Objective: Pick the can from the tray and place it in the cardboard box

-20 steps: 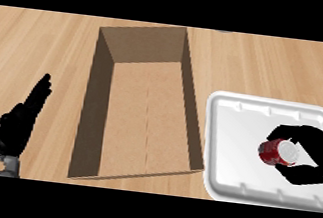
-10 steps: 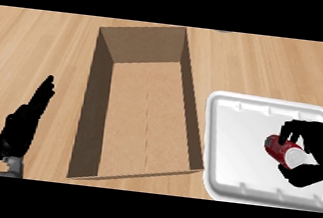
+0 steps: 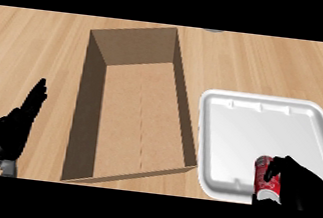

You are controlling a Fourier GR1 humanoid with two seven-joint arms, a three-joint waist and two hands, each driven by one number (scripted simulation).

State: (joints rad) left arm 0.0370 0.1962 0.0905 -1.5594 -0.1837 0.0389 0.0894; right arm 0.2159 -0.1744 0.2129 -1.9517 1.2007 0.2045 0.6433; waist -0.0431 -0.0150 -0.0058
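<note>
Can (image 3: 265, 181) in right hand (image 3: 300, 188) over tray (image 3: 259, 123) front edge.

one can (image 3: 265, 181), one tray (image 3: 267, 123), one cardboard box (image 3: 138, 48)

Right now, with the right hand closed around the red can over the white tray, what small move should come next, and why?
Probably carry the red cylindrical can leftward toward the open brown cardboard box. The black right hand curls around the can at the near edge of the white plastic tray, and the box lies just left of the tray. The left hand rests open beside the box.
</note>
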